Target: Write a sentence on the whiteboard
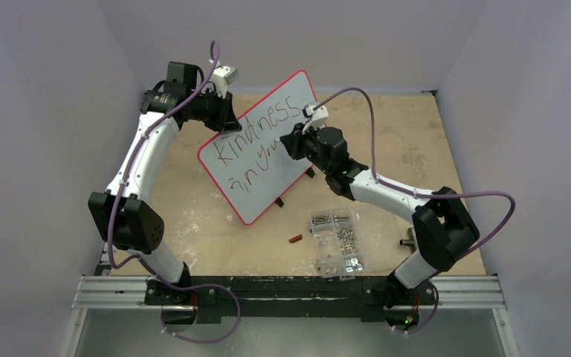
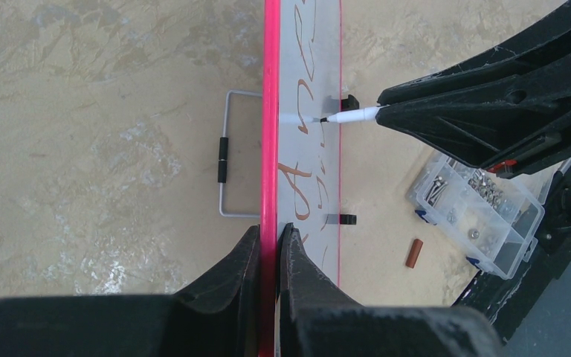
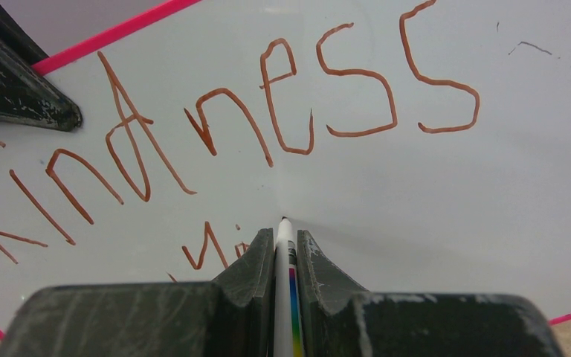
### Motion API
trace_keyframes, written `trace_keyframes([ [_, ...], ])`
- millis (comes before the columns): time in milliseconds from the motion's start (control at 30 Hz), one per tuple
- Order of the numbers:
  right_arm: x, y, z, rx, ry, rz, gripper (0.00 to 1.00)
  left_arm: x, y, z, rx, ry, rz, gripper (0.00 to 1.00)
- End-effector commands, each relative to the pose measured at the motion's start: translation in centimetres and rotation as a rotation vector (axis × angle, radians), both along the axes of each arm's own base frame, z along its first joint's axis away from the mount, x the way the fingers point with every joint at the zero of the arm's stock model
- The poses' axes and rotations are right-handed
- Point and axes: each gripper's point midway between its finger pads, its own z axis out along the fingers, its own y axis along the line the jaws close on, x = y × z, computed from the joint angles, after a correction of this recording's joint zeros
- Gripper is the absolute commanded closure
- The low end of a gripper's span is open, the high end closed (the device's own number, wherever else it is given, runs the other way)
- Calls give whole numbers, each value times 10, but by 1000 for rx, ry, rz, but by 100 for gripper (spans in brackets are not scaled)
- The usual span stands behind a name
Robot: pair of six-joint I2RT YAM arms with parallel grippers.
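Observation:
The whiteboard (image 1: 264, 175) with a red-pink rim stands tilted mid-table on black clip feet. The sentence (image 1: 256, 137) in brown marker reads "kindness" with a second line partly written below; it shows large in the right wrist view (image 3: 268, 111). My left gripper (image 2: 269, 230) is shut on the whiteboard's rim (image 2: 270, 111) at the left part of its top edge. My right gripper (image 3: 284, 242) is shut on a white marker (image 3: 282, 253) whose tip touches the board's face below "kindness". The marker also shows in the left wrist view (image 2: 353, 116).
A clear compartmented screw box (image 1: 338, 242) lies near the front, right of centre. A brown marker cap (image 1: 295, 239) lies on the table left of it. A wire stand (image 2: 227, 156) sits behind the board. Walls enclose the table at the back and sides.

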Motion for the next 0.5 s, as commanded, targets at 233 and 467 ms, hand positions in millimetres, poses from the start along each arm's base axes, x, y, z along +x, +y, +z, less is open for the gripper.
trace_keyframes([
  [233, -8, -10, -17, -16, 17, -13, 100, -6, 11, 6, 82, -40, 15, 100],
  [467, -8, -15, -9, -28, 0, -32, 100, -7, 12, 8, 81, -42, 16, 100],
])
